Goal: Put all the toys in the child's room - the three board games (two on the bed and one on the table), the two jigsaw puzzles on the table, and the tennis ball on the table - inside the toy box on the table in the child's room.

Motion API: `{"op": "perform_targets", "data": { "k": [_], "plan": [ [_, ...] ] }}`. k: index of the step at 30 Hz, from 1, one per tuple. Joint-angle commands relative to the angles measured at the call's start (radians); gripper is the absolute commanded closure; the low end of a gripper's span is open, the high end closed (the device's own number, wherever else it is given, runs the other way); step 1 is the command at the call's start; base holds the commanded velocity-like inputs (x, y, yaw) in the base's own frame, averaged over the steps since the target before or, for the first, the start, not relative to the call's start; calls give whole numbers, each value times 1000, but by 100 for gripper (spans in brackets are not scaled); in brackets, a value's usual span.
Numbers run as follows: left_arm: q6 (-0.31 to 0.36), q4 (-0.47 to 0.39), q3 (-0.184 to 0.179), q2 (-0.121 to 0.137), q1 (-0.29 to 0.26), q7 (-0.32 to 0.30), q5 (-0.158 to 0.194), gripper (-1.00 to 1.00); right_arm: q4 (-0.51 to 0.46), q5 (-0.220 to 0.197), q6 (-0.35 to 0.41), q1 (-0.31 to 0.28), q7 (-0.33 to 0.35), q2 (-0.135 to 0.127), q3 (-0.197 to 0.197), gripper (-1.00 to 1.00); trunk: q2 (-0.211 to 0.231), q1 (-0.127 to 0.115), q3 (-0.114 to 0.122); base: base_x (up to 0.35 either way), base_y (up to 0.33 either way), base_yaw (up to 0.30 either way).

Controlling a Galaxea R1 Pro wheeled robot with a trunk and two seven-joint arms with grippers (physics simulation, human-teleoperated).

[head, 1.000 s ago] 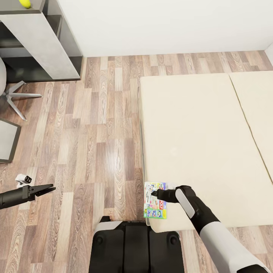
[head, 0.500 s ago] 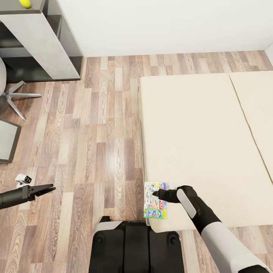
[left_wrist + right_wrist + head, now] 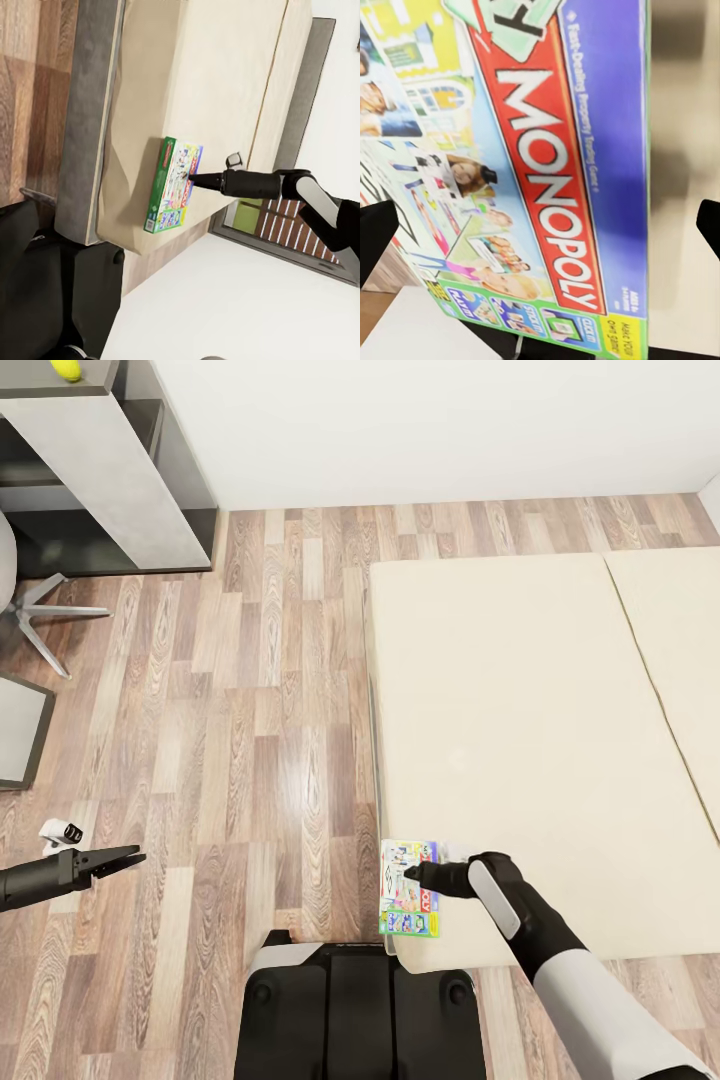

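A board game, a colourful Monopoly box with green edges, lies flat on the bed at its near left corner. My right gripper hovers over the box, open. In the right wrist view the cover spreads between the two dark fingertips, which stand far apart. The left wrist view shows the same box with the right gripper on its top face. My left gripper hangs over the floor far to the left, holding nothing. The tennis ball rests on the table at the far left.
Wood plank floor runs between the table and the bed. A chair's star base stands below the table, and a grey panel sits at the left edge. My dark base is at the bed's corner.
My right arm has edged a little to the right over the box. The box and the left arm have not moved.
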Motion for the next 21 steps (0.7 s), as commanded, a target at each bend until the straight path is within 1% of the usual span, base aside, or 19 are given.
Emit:
{"op": "perform_targets", "data": {
  "k": [1, 9, 14, 16, 21],
  "plan": [
    [11, 0, 0, 0, 0, -4, 0, -100, -2, -10, 2, 0, -8, -1, 4, -100, -2, 1, -1, 0, 0, 0],
    [11, 0, 0, 0, 0, -4, 0, -100, -13, -14, 4, 4, -7, -2, 3, -100, -2, 1, -1, 0, 0, 0],
    [11, 0, 0, 1, 0, -4, 0, -100, -62, -16, 5, 16, -7, -3, -1, -100, -2, 1, -1, 0, 0, 0],
    [11, 0, 0, 1, 0, -4, 0, -100, -80, -18, 6, 21, -6, -6, -8, -100, -2, 1, -1, 0, 0, 0],
    [10, 1, 0, 2, 0, -4, 0, -100, -122, -22, 11, 40, -5, -17, -46, -100, -2, 1, -1, 0, 0, 0]
  ]
}}
